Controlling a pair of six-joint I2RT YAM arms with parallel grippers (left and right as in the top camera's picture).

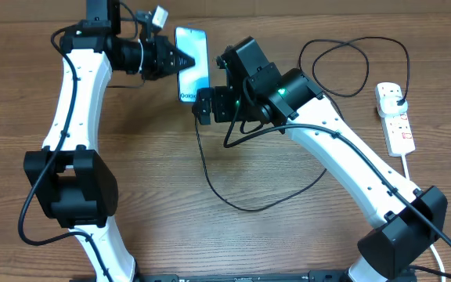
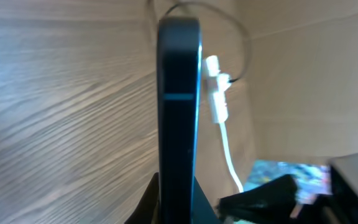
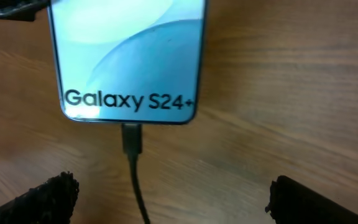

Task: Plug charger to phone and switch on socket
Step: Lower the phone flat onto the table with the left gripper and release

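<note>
Now charger [image 3: 132, 140] in phone [image 3: 126, 56]; left gripper [image 1: 180, 59] clamps phone, right gripper [image 3: 173, 199] wide open, empty; reaching socket [image 1: 395, 117] may yank charger out.

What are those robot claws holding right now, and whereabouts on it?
The left gripper pinches the phone by its long side edge. The right gripper is open near the plugged-in charger, holding nothing.

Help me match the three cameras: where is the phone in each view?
Overhead: phone at top centre, between the two arms.
Left wrist: phone at centre, edge-on, a dark upright bar.
Right wrist: phone at top, "Galaxy S24+" text showing.
Shared landmark: charger cable at the phone's text end, in overhead and right wrist only.
</note>
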